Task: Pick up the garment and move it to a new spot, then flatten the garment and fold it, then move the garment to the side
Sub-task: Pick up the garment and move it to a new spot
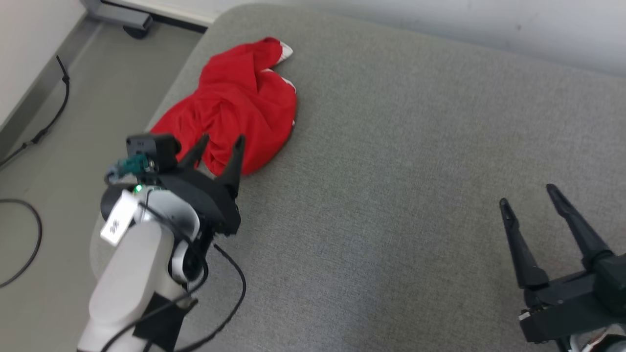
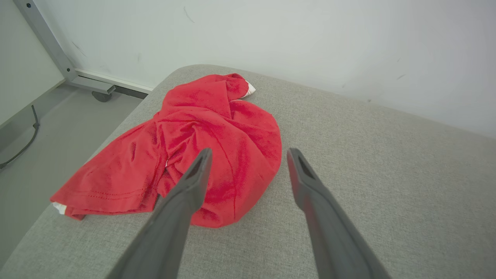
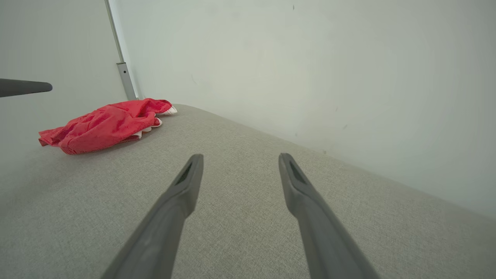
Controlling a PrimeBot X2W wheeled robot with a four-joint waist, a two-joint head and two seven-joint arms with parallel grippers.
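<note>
A crumpled red garment (image 1: 234, 102) with white trim lies near the far left corner of the grey padded surface (image 1: 391, 171). My left gripper (image 1: 221, 143) hovers open just in front of the garment's near edge, fingers pointing at it, nothing between them. From the left wrist the garment (image 2: 201, 143) spreads ahead and to the left of my left gripper (image 2: 250, 154). My right gripper (image 1: 529, 194) is open at the lower right, far from the cloth. Its wrist view has the garment (image 3: 104, 124) far off to the left, beyond my right gripper (image 3: 239, 157).
The surface's left edge (image 1: 166, 102) drops to a grey floor with black cables (image 1: 29, 142) and a wheeled metal frame (image 1: 122, 17). A pale wall (image 1: 440, 19) runs along the back. A fingertip of my left gripper (image 3: 27, 87) pokes in at the right wrist view's left edge.
</note>
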